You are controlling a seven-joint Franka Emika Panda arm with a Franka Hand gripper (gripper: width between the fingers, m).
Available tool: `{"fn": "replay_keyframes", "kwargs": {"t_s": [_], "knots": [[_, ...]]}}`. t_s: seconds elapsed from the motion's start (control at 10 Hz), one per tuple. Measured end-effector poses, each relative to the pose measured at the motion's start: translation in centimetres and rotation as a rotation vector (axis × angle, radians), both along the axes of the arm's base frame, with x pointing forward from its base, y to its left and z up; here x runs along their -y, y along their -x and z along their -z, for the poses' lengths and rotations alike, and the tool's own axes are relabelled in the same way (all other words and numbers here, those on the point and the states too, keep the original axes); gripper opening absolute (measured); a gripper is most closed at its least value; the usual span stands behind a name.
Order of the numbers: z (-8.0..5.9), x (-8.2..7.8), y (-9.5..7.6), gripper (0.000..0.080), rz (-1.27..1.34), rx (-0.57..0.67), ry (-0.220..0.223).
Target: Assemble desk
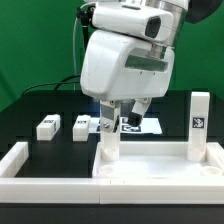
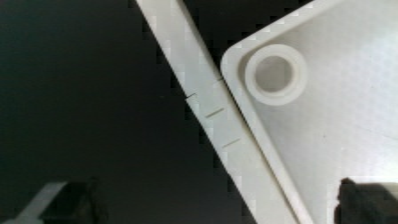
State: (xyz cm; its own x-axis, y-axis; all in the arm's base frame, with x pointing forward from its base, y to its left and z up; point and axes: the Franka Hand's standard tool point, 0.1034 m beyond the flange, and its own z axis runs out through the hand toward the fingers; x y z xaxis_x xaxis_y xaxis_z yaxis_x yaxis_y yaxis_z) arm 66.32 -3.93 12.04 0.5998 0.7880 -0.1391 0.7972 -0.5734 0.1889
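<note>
The white desk top point(image 1: 150, 165) lies at the front of the table, a flat tray with a raised rim. One leg point(image 1: 108, 142) stands upright at its corner on the exterior view's left, and a tagged leg point(image 1: 200, 122) stands at its right. Two more tagged legs point(image 1: 46, 127) point(image 1: 81, 127) lie loose on the black table. My gripper point(image 1: 120, 112) hangs at the top of the left upright leg. In the wrist view the gripper point(image 2: 214, 208) is open and empty, its dark fingers point(image 2: 63, 205) wide apart over a tray corner point(image 2: 329, 120) with a round socket point(image 2: 272, 75).
A long white strip point(image 2: 214, 110) runs beside the tray corner in the wrist view. White border rails point(image 1: 25, 160) edge the table's front and left. The marker board point(image 1: 145, 126) lies behind the gripper. A green wall stands at the back.
</note>
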Motion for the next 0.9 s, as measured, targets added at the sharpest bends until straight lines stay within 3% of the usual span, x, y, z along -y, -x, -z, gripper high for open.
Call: {"fn": "replay_keyframes", "kwargs": {"t_s": [0.1,0.2,0.3,0.4,0.9], "knots": [[-1.0,1.4,0.7,0.0649,0.066,0.003,-0.026],[-2.1,3.7,2.3,0.0649,0.167,-0.001,-0.066],[-3.1,6.6,3.5,0.0649,0.254,-0.036,-0.077],[-2.8,8.1,4.1,0.0649,0.333,-0.02,-0.077],[-2.4,8.0,4.5,0.0649,0.631,0.027,-0.082]]}}
